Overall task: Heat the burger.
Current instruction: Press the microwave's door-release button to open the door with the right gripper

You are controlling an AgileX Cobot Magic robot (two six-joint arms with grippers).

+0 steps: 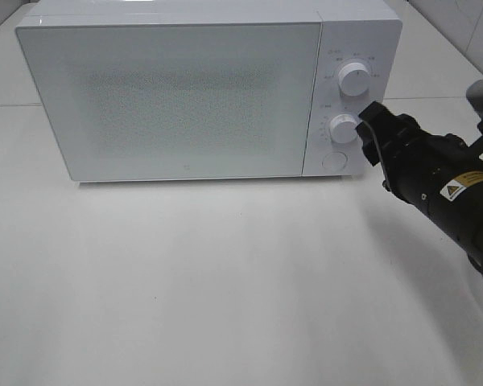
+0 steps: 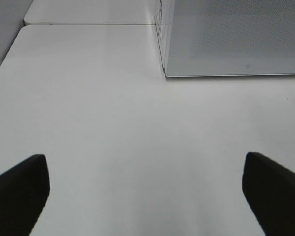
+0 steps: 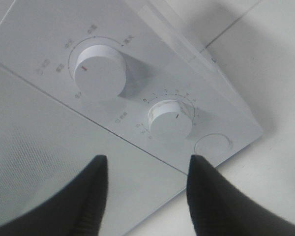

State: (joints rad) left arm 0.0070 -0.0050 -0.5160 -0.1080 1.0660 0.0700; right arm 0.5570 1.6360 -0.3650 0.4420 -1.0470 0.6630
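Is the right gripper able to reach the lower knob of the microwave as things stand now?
Probably yes: the right gripper is just in front of the lower knob, jaws apart, and nothing stands between gripper and knob.

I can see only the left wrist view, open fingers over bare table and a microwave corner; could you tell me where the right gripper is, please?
Observer: The right gripper is at the microwave's control panel, close beside the lower dial.
Operator: Is it gripping that dial?
Observer: No; the right wrist view shows its fingers apart, the dial ahead of them, not between.
Operator: Any sign of the burger?
Observer: None in any view; the door is shut and too frosted to see through.
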